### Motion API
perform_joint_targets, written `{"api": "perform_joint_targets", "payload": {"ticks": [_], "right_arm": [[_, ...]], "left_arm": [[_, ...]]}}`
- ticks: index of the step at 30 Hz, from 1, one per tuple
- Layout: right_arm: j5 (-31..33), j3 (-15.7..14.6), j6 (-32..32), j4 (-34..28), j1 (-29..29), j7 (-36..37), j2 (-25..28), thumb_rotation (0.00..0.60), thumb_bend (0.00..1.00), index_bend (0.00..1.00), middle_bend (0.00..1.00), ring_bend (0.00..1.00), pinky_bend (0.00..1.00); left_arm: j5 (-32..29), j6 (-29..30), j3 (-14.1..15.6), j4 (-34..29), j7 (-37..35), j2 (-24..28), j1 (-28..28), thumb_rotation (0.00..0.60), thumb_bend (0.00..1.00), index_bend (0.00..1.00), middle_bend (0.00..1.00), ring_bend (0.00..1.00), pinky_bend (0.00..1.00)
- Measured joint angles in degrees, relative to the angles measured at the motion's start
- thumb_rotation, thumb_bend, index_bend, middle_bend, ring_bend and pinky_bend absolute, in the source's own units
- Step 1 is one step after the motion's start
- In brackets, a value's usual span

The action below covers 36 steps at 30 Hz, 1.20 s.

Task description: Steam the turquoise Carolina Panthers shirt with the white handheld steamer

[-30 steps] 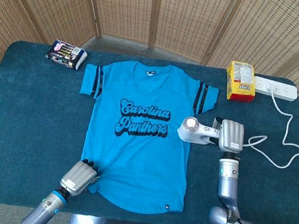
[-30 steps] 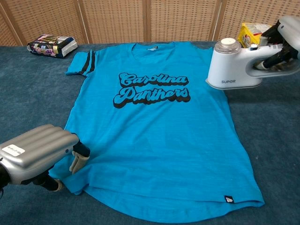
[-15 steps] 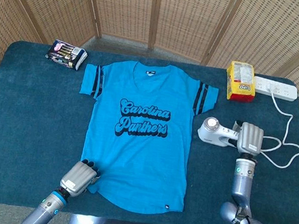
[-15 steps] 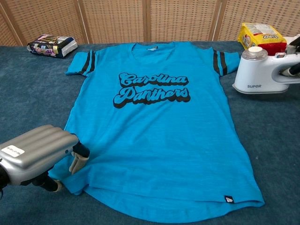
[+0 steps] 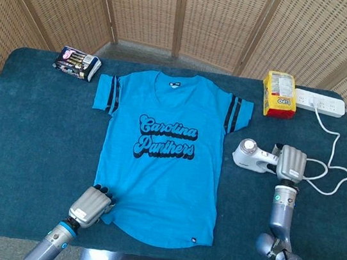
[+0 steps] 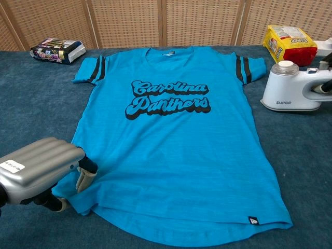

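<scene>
2 hands engaged: right hand [image 5: 290, 162] grips the steamer [image 5: 251, 155], set on the table at the shirt's [image 5: 160, 167] 3 o'clock; left hand [image 5: 91, 204] pins the 7 o'clock hem. Steaming looks finished.

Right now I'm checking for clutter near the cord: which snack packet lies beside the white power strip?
The yellow snack packet, immediately left of the white power strip; the dark packet lies at the opposite corner.

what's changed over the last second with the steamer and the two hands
The right hand, gripping the white steamer, carried it off the shirt's edge toward the robot's right; it now sits on the table beside the shirt. The left hand stayed on the shirt's lower corner, and the shirt did not move.
</scene>
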Motion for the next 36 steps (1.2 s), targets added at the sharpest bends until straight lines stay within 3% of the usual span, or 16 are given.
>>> {"api": "perform_joint_targets", "payload": {"ticks": [14, 24, 28, 36], "right_arm": [[-0.6, -1.8, -2.3, -2.3, -1.0, -0.6, 2.5, 0.6, 0.25, 0.4, 0.4, 0.35, 0.31], [-2.3, -3.0, -1.0, -2.6, -1.7, -0.2, 3.2, 0.599, 0.23, 0.24, 0.31, 0.23, 0.18], [-3.2, -3.8, -0.6, -2.9, -2.2, -0.1, 3.7, 0.55, 0.2, 0.18, 0.27, 0.2, 0.14], [-3.4, -4.4, -0.1, -5.6, -3.5, -1.1, 5.5, 0.519, 0.19, 0.11, 0.22, 0.16, 0.11]], "left_arm": [[0.2, 0.0, 0.0, 0.0, 0.1, -0.2, 0.0, 0.596, 0.31, 0.63, 0.56, 0.39, 0.39], [0.4, 0.1, 0.1, -0.1, 0.2, -0.3, 0.0, 0.598, 0.31, 0.63, 0.56, 0.39, 0.39], [0.5, 0.2, 0.2, -0.1, 0.3, -0.3, 0.1, 0.599, 0.31, 0.63, 0.56, 0.39, 0.39], [0.7, 0.4, 0.3, -0.3, 0.4, -0.4, 0.2, 0.598, 0.31, 0.63, 0.56, 0.39, 0.39]]}}
